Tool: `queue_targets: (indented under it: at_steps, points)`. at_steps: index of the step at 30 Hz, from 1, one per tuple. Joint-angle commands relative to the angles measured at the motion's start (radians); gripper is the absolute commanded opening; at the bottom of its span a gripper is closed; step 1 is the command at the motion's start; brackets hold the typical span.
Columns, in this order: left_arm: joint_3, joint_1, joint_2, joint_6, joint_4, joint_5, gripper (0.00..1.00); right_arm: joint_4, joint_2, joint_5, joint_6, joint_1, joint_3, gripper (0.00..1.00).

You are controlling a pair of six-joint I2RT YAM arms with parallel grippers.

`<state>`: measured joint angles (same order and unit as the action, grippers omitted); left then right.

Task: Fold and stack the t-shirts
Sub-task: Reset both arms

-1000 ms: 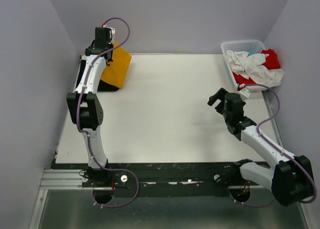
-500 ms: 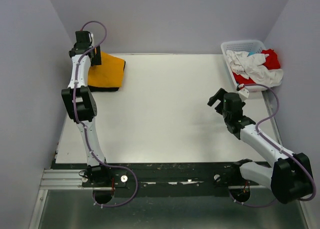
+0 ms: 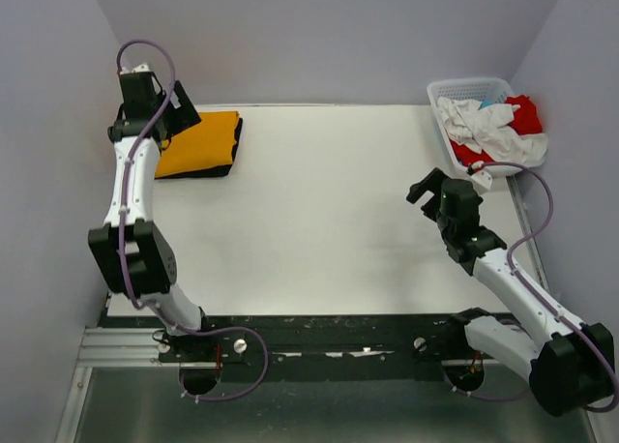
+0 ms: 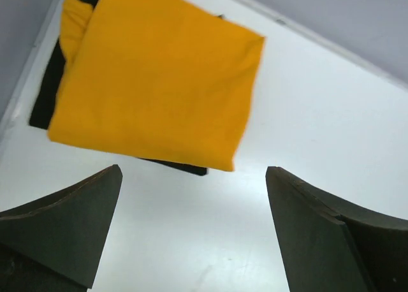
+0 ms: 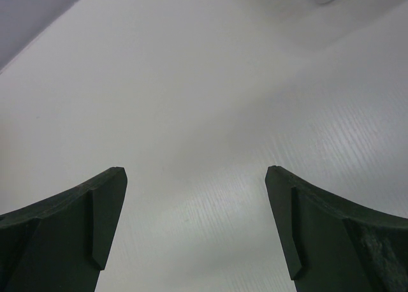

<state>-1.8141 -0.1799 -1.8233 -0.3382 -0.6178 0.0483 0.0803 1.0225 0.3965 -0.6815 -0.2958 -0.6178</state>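
A folded mustard t-shirt (image 3: 198,145) (image 4: 153,75) lies flat at the table's far left corner on top of a folded black t-shirt (image 3: 211,172) (image 4: 46,91), of which only the edges show. My left gripper (image 3: 177,120) (image 4: 191,171) hangs above this stack, open, with nothing between its fingers. A crumpled white t-shirt (image 3: 488,124) and a red t-shirt (image 3: 527,112) fill the basket at the far right. Just near of that basket, over bare table, my right gripper (image 3: 422,187) (image 5: 194,171) is open and holds nothing.
The white lattice basket (image 3: 471,82) stands at the far right corner against the wall. Grey walls close in the table on the left, back and right. The left arm runs along the table's left edge.
My left gripper opened and let go of the mustard t-shirt, which dropped flat onto the black one. The left arm swung out to the left. The right arm shifted slightly.
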Motion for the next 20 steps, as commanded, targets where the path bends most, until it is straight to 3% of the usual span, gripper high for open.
queue_targets:
  at_steps: [1,6,11,14,17,20]
  points:
    - [0.477,0.072,0.389,-0.226,0.291,0.198,0.98,0.096,-0.093,-0.002,-0.019,0.000,0.042,1.00]
    - [0.924,0.321,0.719,-0.284,0.317,-0.023,0.99,0.181,-0.212,0.000,-0.043,-0.001,0.091,1.00]
    - [1.404,0.511,1.118,-0.404,0.527,0.030,0.99,0.258,-0.312,0.009,-0.064,-0.001,0.145,1.00]
    - [1.421,0.530,1.254,-0.412,0.421,-0.016,0.99,0.296,-0.370,0.058,-0.094,-0.002,0.180,1.00]
    - [1.370,0.534,1.294,-0.397,0.286,-0.105,0.99,0.318,-0.438,0.058,-0.103,-0.001,0.209,1.00]
    - [1.383,0.536,1.307,-0.386,0.285,-0.113,0.98,0.296,-0.507,0.060,-0.087,-0.001,0.236,1.00]
